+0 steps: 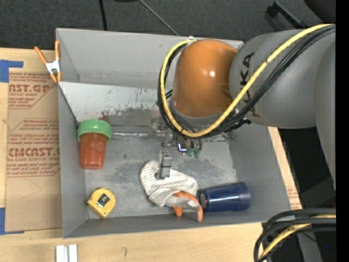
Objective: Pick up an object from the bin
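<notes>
White cloth bundle (pixel 155 189): crumpled, white with grey stripes; lies on the bin floor toward the near wall, a little right of the middle.
Gripper (pixel 163 168): hangs straight down from the wrist, its tip on the upper left part of the cloth bundle, touching or just above it.
Gripper state: cannot tell whether it is open or closed; nothing is seen held in it.
Arm: reaches in from the right; the orange wrist cover (pixel 202 83) and the looped yellow and black cables sit over the middle of the bin.
Orange piece (pixel 185 205): small, sticks out from under the lower right edge of the cloth, touching it.
Blue cylinder (pixel 224 197): dark, on its side, just right of the cloth and the orange piece.
Red cup with green lid (pixel 92 146): by the left wall, well apart from the gripper.
Yellow tape measure (pixel 101 202): near left corner, apart from the cloth.
Bin (pixel 125 157): grey metal, floor scuffed.
</notes>
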Controlling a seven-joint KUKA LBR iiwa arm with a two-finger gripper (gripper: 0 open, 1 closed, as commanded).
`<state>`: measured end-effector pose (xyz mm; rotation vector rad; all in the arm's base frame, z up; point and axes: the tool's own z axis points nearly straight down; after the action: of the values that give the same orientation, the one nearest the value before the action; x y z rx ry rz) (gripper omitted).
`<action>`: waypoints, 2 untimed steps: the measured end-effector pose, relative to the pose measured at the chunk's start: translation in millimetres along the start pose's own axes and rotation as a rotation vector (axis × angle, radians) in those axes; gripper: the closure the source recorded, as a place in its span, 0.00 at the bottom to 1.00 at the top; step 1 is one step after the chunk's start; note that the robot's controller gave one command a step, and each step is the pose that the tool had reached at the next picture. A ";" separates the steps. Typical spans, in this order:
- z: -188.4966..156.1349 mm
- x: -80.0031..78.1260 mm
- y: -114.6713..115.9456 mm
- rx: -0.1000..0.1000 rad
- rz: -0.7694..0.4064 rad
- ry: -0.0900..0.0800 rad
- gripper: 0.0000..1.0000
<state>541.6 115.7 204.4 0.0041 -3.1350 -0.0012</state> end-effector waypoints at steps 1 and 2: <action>-4.6 -1.5 -0.6 -0.001 0.001 -0.008 0.00; 25.6 7.6 -10.7 -0.001 -0.058 -0.015 0.00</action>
<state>533.8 105.0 178.9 0.0955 -3.1490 -0.0028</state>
